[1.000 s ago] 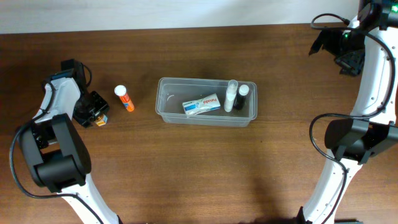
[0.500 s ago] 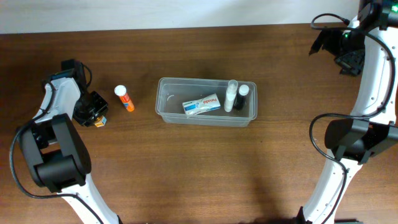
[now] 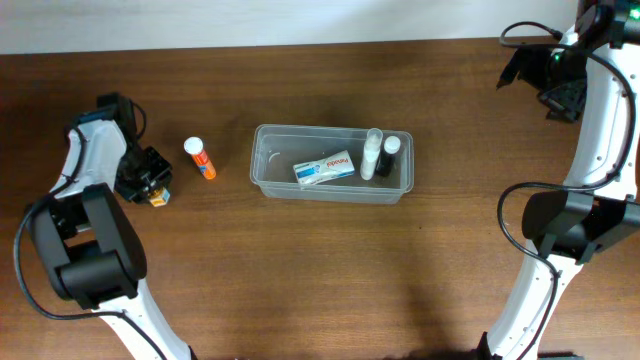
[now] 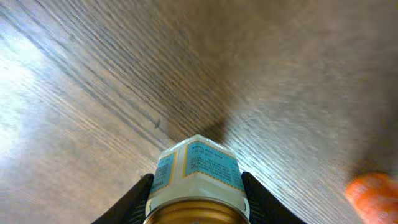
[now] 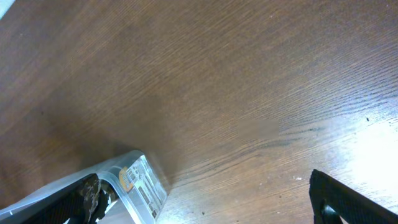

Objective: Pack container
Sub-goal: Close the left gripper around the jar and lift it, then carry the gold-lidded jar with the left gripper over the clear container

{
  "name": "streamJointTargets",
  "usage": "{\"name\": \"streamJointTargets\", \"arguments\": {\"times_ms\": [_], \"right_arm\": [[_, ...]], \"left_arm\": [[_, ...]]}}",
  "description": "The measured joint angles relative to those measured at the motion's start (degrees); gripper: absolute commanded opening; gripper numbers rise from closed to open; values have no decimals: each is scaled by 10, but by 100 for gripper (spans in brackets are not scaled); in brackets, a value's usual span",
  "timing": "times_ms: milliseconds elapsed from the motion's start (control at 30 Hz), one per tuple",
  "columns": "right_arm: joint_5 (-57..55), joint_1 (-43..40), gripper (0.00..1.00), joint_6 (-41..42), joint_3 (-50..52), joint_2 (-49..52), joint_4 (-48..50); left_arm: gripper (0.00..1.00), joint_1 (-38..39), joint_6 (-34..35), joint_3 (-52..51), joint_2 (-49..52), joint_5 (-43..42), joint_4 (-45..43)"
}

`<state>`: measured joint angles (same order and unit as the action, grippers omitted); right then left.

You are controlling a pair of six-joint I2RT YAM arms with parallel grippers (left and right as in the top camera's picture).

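The container (image 3: 262, 172), a clear plastic tub, stands mid-table and holds a white and blue box (image 3: 325, 168), a clear bottle (image 3: 371, 153) and a black bottle (image 3: 387, 155) with a white cap. Its corner shows in the right wrist view (image 5: 134, 180). My left gripper (image 3: 148, 178) is at the table's left, shut on a small bottle (image 4: 198, 171) with a blue label and gold cap, low over the wood. An orange tube (image 3: 201, 158) with a white cap lies between that gripper and the container, and shows blurred in the left wrist view (image 4: 373, 190). My right gripper (image 3: 545, 80) is open and empty, raised at the far right.
The table is dark brown wood (image 3: 300, 270). A pale wall or edge runs along the back (image 3: 250, 20). Both arm bases stand at the front corners, left (image 3: 85, 250) and right (image 3: 575, 225).
My left gripper has shifted very slightly to the left with the bottle in it. The right arm and the container's contents have not moved.
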<state>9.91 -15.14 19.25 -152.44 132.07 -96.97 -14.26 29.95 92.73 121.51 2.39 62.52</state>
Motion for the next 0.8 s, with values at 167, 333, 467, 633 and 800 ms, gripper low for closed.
{"name": "streamJointTargets", "arguments": {"times_ms": [167, 333, 467, 633, 800], "right_arm": [[0, 0, 98, 0, 0, 0, 0], [0, 0, 99, 0, 0, 0, 0], [0, 0, 98, 0, 0, 0, 0], [0, 0, 98, 1, 0, 0, 0], [0, 0, 98, 0, 0, 0, 0]], "left_arm": [[34, 0, -4, 70, 0, 0, 59], [34, 0, -17, 183, 0, 0, 147], [34, 0, -19, 295, 3, -3, 238], [30, 0, -28, 443, 3, -6, 337], [30, 12, -60, 518, -15, -59, 339]]}}
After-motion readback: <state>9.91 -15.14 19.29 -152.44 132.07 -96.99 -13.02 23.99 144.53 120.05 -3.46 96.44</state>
